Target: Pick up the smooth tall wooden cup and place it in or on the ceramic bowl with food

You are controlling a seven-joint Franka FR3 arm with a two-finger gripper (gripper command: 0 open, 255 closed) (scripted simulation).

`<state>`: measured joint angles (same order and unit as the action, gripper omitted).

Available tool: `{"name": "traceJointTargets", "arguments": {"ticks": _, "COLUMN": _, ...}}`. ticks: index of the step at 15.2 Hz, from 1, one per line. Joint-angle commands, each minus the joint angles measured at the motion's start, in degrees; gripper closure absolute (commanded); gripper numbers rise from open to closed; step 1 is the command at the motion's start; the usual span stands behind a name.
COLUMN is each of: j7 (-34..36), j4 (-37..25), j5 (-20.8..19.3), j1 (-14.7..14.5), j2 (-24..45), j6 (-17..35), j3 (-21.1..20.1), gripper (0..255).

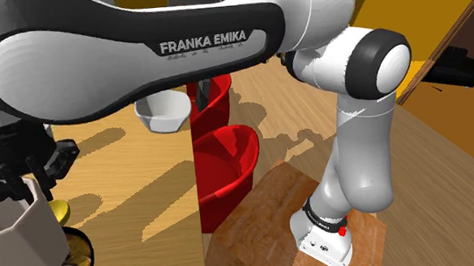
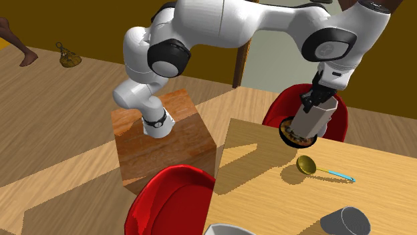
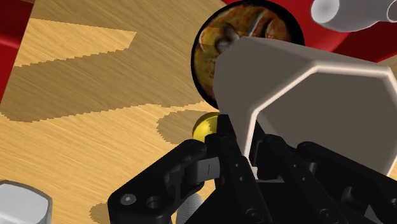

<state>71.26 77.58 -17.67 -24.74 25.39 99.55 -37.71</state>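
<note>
— Where's the arm (image 2: 220, 23)?
— It arches from the stand (image 2: 154, 147) out over the surface (image 2: 267, 193). Its hand is near the far edge in the second exterior view.

— What lines the edges?
— The stand sits just beside the surface's side edge. One red chair (image 2: 174, 200) is pushed in at the near corner there, and a second chair (image 2: 272, 113) stands just behind the far edge.

— And the cup (image 2: 313, 123)?
— It's pale, faceted and tall. The jaws are clamped on its upper wall and hold it tilted over the bowl (image 2: 294, 138). The cup's base overlaps the bowl's rim, but I can't tell whether they touch.

— Where's the bowl?
— It's dark-rimmed with food in it, close to the far edge and right in front of the second chair.

— Is there open room?
— A broad stretch of bare wood runs from the bowl toward the near corner. Another cup (image 2: 344, 220), a grey one, sits well apart from the bowl at that view's lower right.

— Anything smaller?
— A gold spoon (image 2: 307, 165) with a blue handle lies just beside the bowl, toward the middle of the surface.
</note>
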Motion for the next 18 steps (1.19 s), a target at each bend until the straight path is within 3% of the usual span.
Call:
{"name": "traceJointTargets", "arguments": {"ticks": 1, "j7": 0.13, "j4": 1.87, "j5": 0.01, "j1": 0.4, "j2": -0.18, "j6": 1.75, "j3": 0.04, "gripper": 255}}
{"name": "traceJointTargets", "arguments": {"ticks": 10, "j7": 0.25, "j4": 2.9, "j5": -0.05, "j1": 0.59, "j2": -0.17, "j6": 2.75, "j3": 0.05, "gripper": 255}}
{"name": "traceJointTargets", "arguments": {"ticks": 11, "j7": 0.27, "j4": 3.1, "j5": 0.01, "j1": 0.64, "j2": -0.3, "j6": 2.83, "j3": 0.02, "gripper": 0}}
{"name": "traceJointTargets", "arguments": {"ticks": 16, "j7": 0.25, "j4": 2.9, "j5": -0.05, "j1": 0.59, "j2": -0.17, "j6": 2.75, "j3": 0.05, "gripper": 0}}
{"name": "traceJointTargets", "arguments": {"ticks": 18, "j7": -0.1, "j4": -0.93, "j5": 0.13, "j1": -0.09, "j2": -0.25, "j6": -1.04, "j3": -0.12, "gripper": 0}}
